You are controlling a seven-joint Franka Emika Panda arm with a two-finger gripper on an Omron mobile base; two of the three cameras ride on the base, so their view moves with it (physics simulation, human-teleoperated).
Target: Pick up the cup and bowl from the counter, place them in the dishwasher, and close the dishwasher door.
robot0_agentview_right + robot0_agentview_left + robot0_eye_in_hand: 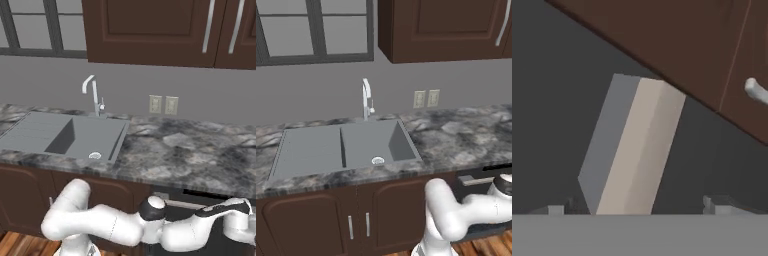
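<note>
My gripper (639,207) is open, its two tips spread wide, right against the dark dishwasher door (557,100). Between the tips runs a pale grey-beige bar (634,150), which looks like the door's handle seen close up. In the base views the arm (190,230) reaches low and to the right, under the counter (456,140), to the dark door panel (468,189) with its silver bar handle (476,179). The door stands upright or nearly so. The cup and the bowl are out of view.
A grey single-basin sink (346,145) with a drainboard and a chrome faucet (366,97) is set in the counter on the left. Two wall outlets (426,98) sit behind it. Brown cabinet doors (321,220) run below, and upper cabinets (150,30) hang above.
</note>
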